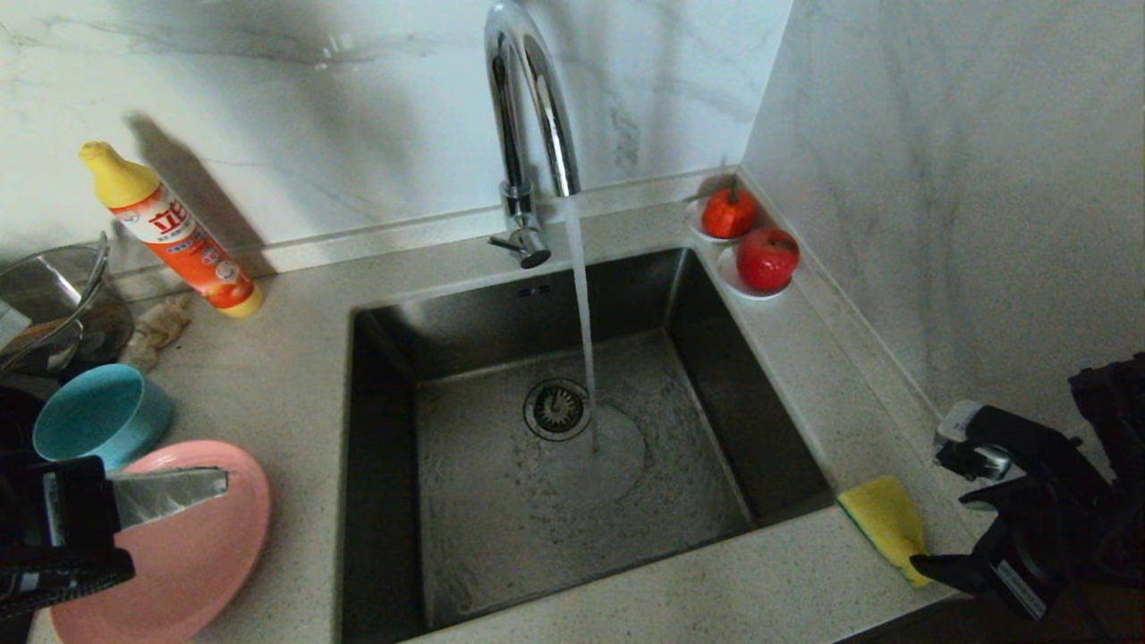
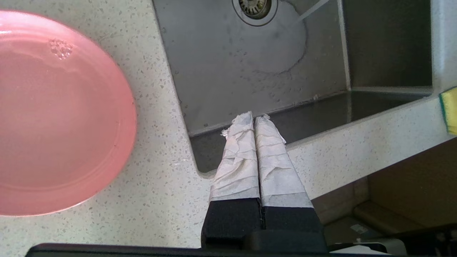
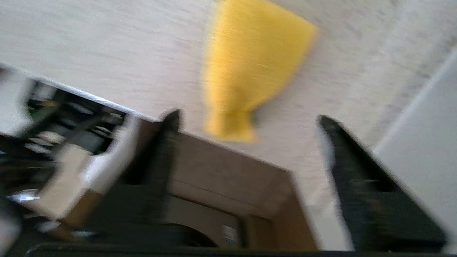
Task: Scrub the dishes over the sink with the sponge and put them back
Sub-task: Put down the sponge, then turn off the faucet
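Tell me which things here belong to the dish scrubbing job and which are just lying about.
For the job:
pink plate
teal bowl
sponge
sink, tap running
right pincer, open beside the sponge
left pincer, shut above the counter

Just lying about:
detergent bottle
beige rag
glass pot
two saucers of red fruit

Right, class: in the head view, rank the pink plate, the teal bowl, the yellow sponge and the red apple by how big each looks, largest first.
1. Pink plate, partly hidden by the left arm.
2. Teal bowl.
3. Yellow sponge.
4. Red apple; the sponge lies nearer the camera and is partly covered.
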Tool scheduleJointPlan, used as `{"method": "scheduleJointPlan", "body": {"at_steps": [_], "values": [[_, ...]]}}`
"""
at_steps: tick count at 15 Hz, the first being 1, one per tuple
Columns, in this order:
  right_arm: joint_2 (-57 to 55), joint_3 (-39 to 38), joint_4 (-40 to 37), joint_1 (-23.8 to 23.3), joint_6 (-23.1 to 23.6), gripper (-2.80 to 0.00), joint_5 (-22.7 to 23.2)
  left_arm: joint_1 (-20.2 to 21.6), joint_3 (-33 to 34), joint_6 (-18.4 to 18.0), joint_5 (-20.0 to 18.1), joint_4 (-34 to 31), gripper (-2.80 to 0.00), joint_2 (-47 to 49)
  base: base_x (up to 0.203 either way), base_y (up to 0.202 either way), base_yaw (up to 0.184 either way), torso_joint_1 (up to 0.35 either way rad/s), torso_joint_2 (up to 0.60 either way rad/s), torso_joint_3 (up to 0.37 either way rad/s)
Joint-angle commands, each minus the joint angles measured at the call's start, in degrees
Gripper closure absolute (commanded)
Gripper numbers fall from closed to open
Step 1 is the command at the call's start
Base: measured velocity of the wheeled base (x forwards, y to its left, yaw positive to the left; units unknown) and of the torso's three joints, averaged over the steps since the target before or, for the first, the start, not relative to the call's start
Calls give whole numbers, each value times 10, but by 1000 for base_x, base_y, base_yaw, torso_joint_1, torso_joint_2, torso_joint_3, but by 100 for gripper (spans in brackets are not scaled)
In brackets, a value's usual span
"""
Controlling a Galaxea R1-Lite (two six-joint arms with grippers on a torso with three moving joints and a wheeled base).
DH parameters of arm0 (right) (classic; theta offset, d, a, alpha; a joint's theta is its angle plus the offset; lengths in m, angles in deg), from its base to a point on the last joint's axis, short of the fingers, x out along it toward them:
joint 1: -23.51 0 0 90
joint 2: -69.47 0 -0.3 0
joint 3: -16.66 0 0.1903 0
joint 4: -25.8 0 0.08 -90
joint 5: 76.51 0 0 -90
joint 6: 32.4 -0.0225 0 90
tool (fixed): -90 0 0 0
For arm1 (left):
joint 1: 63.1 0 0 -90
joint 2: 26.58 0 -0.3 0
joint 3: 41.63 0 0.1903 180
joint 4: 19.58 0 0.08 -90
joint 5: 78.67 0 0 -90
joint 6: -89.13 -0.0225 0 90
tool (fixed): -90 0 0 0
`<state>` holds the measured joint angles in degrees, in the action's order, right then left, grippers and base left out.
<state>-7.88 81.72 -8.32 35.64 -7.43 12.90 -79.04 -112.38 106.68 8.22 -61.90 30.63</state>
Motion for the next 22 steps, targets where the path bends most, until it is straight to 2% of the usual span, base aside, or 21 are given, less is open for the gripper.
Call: {"method": "scheduleJointPlan", "body": {"at_steps": [1,3,8,13,20,22], "values": [[48,23,-30,48,-49,0,5,0,5,1,2,-1,0,-3,0,0,0,0,0,0],[87,45,-50,73,-106,0,5,0,5,1,7,-1,0,-5,0,0,0,0,0,0],[184,95,-97,77,-167,0,-16,0,7,8,8,4,0,-6,0,0,0,0,0,0],[272,88,-104,69,-170,0,-69,1,9,15,9,6,0,3,0,0,0,0,0,0],[343,80,-104,65,-167,0,-194,2,7,18,22,7,0,4,0,0,0,0,0,0],[364,77,-106,21,-163,0,-202,2,5,18,22,7,0,4,0,0,0,0,0,0]]}}
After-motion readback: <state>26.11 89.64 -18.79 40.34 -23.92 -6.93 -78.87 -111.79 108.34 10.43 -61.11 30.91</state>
